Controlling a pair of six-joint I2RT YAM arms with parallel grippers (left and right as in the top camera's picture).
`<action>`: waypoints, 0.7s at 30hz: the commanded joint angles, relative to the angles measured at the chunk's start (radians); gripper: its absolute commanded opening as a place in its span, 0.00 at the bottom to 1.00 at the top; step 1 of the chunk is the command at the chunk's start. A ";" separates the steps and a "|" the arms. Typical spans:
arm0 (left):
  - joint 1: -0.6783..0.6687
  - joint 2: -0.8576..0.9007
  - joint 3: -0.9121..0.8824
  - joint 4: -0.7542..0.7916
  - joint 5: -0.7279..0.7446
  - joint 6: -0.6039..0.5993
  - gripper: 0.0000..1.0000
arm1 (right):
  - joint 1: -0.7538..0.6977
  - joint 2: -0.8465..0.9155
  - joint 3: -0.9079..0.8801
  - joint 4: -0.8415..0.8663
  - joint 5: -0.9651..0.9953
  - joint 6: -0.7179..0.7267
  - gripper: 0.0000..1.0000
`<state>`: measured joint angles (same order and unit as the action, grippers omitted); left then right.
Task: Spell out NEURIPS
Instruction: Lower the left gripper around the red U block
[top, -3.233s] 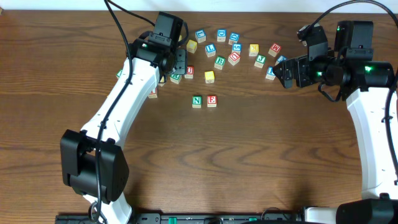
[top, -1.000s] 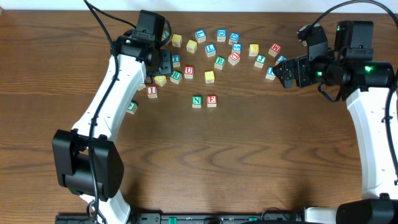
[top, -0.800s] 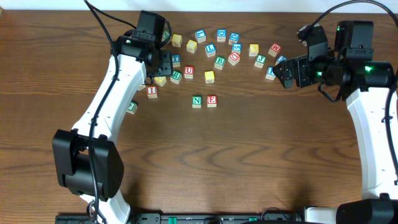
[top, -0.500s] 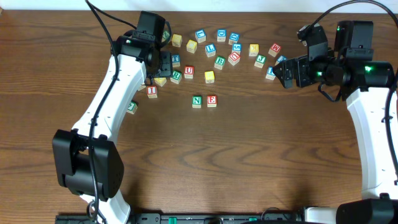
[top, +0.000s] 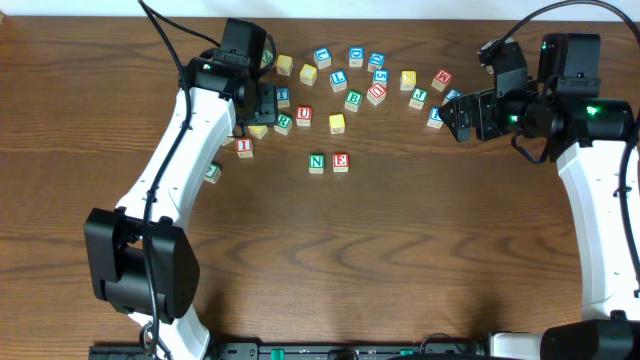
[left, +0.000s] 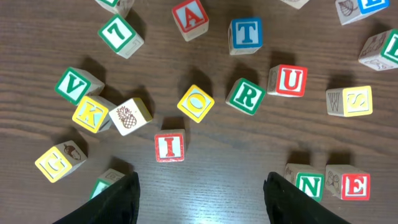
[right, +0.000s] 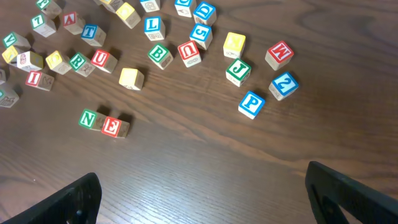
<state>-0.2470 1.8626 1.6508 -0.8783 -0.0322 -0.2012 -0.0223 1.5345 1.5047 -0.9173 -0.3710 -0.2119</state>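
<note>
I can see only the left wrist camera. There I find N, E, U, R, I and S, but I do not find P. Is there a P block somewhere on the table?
Observer: Yes. The right wrist view shows a blue P block at the right edge of the scattered blocks, next to a blue 2 block.
Operator: Which arm is closer to it?
Observer: The right one. In the overhead view the right tool is just beside the P block.
Operator: Is that tool free to take it?
Observer: Yes. In the right wrist view its jaws stand wide open with nothing between them.
</note>
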 joint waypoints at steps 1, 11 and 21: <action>-0.002 0.006 0.022 -0.012 -0.005 0.018 0.64 | -0.002 -0.001 0.021 0.000 -0.013 0.005 0.99; -0.002 0.006 0.022 -0.012 -0.005 0.018 0.64 | -0.002 -0.001 0.021 0.000 -0.013 0.005 0.99; -0.020 0.008 0.022 0.040 -0.001 -0.014 0.63 | -0.002 -0.001 0.021 0.049 -0.022 0.006 0.99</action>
<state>-0.2504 1.8626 1.6508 -0.8570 -0.0322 -0.2058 -0.0223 1.5345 1.5051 -0.8700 -0.3744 -0.2119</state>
